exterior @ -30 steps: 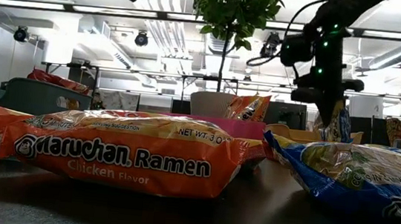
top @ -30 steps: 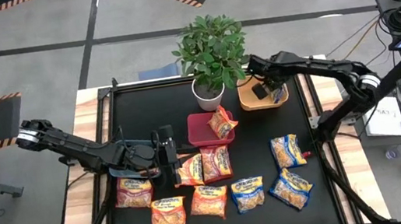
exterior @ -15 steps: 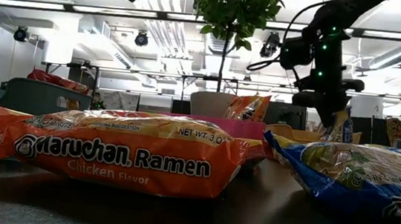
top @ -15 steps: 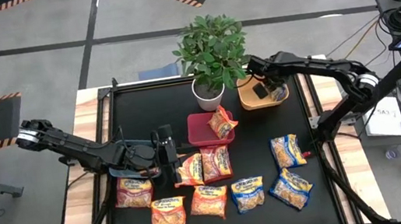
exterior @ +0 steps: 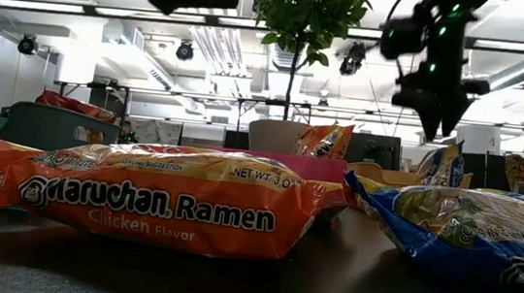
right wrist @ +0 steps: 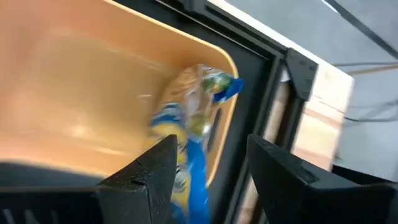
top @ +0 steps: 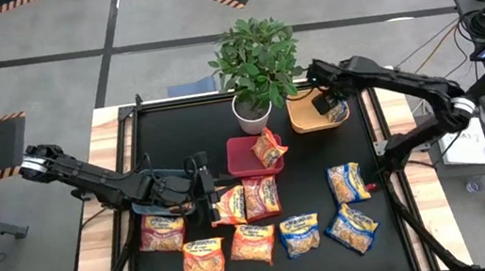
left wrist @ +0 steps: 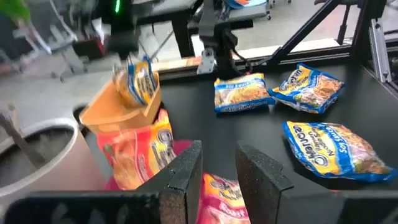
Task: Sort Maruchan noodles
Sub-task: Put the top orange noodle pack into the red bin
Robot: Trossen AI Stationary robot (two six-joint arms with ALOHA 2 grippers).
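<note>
My right gripper [top: 325, 102] is open and empty, above the orange bin [top: 302, 119] at the far right; in the low view it [exterior: 438, 116] hangs over a blue-and-yellow noodle packet [exterior: 445, 166]. That packet [right wrist: 193, 118] stands on edge in the bin and leans on its wall. My left gripper [top: 207, 190] is open and raised well above the table, left of its middle; its fingers [left wrist: 219, 149] hold nothing. An orange packet [top: 269, 148] leans in the red bin [top: 241, 159].
Loose packets lie on the black mat: several orange ones [top: 204, 258] at the near left and middle, three blue ones [top: 351, 227] at the near right. A potted plant [top: 255, 58] stands at the far middle between the bins. Free mat lies at the far left.
My right gripper has let go of the blue-and-yellow packet in the orange bin and has risen above it, moving a little toward the table's far right. The packet stays on edge in the bin.
</note>
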